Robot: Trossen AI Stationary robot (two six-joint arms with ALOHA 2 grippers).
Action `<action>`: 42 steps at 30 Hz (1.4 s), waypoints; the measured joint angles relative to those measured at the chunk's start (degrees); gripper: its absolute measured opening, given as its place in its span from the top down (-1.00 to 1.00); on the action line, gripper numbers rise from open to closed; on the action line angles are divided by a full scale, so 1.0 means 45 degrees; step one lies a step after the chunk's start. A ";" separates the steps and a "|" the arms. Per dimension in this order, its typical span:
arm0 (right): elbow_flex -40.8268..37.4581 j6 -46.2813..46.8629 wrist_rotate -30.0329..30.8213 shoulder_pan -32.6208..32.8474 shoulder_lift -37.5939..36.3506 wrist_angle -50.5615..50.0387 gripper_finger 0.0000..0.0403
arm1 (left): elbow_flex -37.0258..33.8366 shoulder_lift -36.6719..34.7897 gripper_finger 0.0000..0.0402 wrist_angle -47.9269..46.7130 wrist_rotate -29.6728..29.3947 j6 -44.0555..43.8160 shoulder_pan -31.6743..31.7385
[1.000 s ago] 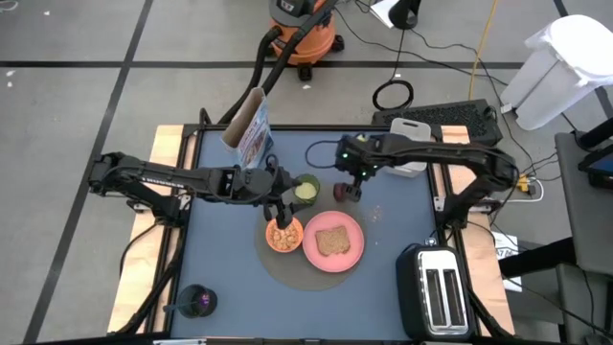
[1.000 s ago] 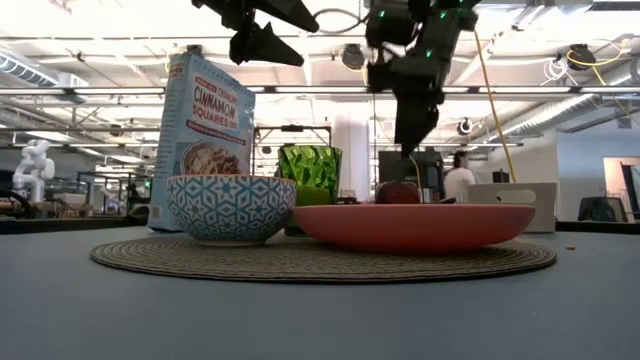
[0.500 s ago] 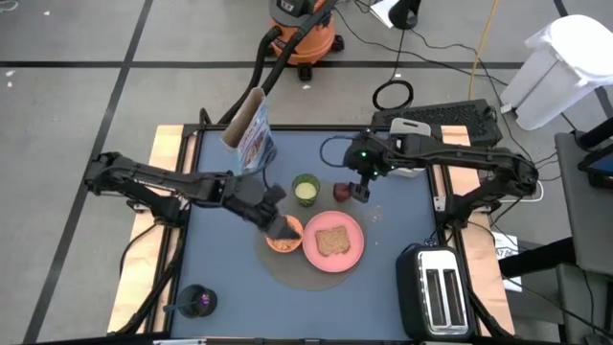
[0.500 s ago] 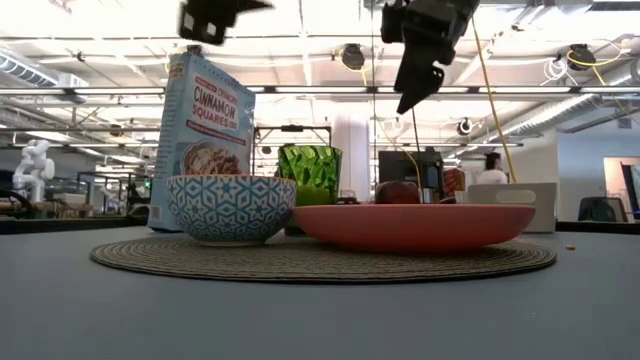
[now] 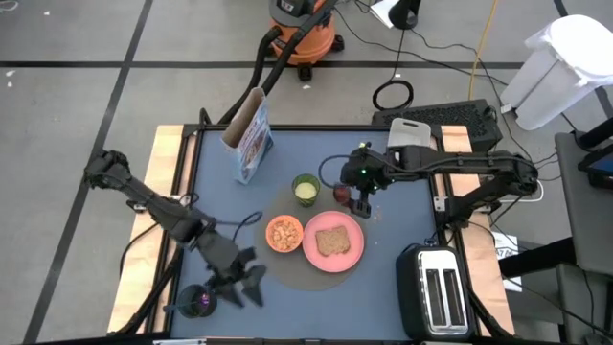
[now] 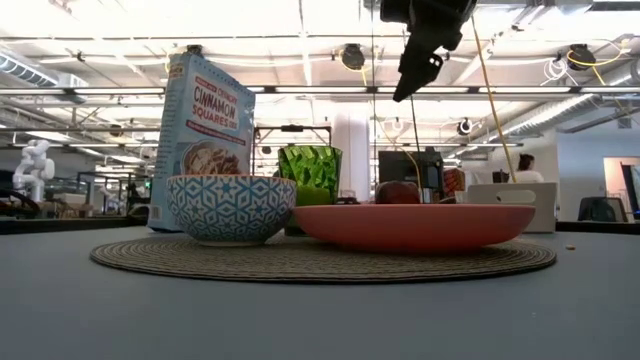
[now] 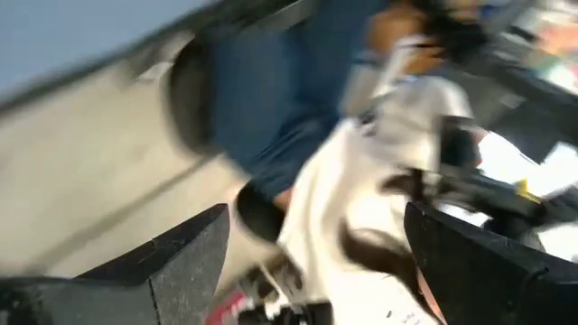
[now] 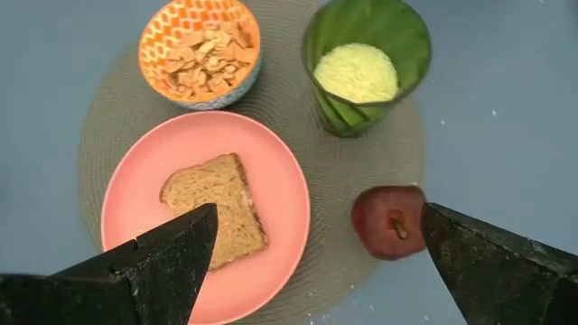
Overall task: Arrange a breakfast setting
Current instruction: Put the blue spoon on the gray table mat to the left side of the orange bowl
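Observation:
On a round woven placemat [image 5: 287,271] sit the pink plate [image 8: 135,194] with the toast slice [image 8: 217,208] on it, the orange bowl [image 8: 200,50] of cereal and the green cup [image 8: 366,63]. The dark-red fruit [image 8: 388,221] rests at the mat's edge. The blue cereal box [image 5: 251,134] stands upright at the far left. The purple spoon [image 5: 202,305] sits in a dark holder at the near left corner. My left gripper [image 5: 247,280] hangs open beside that holder. My right gripper [image 5: 362,203] hovers open, just right of the fruit, high above the table [image 6: 418,62].
A toaster [image 5: 436,287] stands at the near right corner. Crumbs [image 5: 375,213] lie right of the plate. Bare blue table [image 5: 402,220] shows to the right of the mat and along the left side.
My left gripper has swung from above the bowl toward the table's near left corner, rolling over as it went, and it stays open. My right gripper has risen from just above the fruit and drifted slightly toward the near edge, still open.

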 joint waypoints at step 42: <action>-0.0005 0.0000 0.0004 0.0849 0.0005 0.1191 -0.89 | 0.0001 0.0039 -0.68 -0.8860 0.1933 -0.4759 -0.5463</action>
